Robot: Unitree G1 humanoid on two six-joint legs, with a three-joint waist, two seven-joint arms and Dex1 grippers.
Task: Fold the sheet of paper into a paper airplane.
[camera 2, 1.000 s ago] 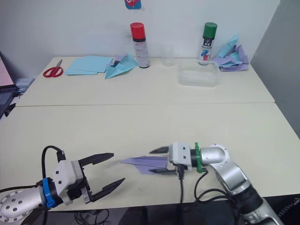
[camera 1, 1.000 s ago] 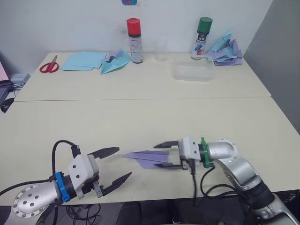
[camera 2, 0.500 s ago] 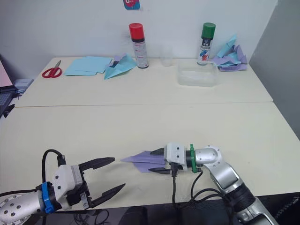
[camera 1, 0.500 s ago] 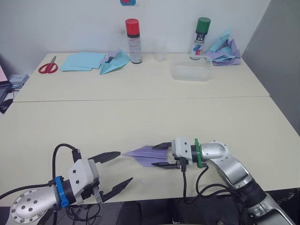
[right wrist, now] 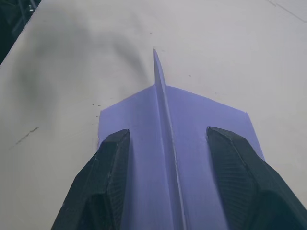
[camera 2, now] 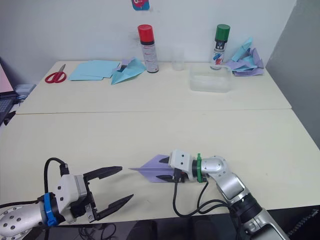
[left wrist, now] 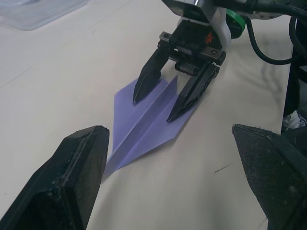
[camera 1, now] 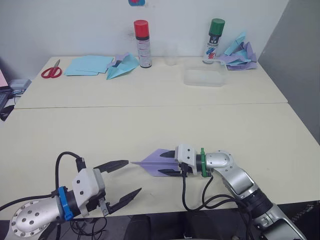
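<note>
Silver arms, blue and green collars

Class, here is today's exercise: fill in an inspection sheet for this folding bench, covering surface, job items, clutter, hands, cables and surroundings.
Surface: cream table, seam across the middle.
Job's things: paper airplane folded, flat on the table, nose toward the left hand.
Clutter: scissors, blue sheets, blue plane, two spray cans, clear tub, plane heap.
Hands: right hand partly open, fingers over the wings; left hand open, empty.
Cables: black cable loops at the left wrist.
Surroundings: white wall.
</note>
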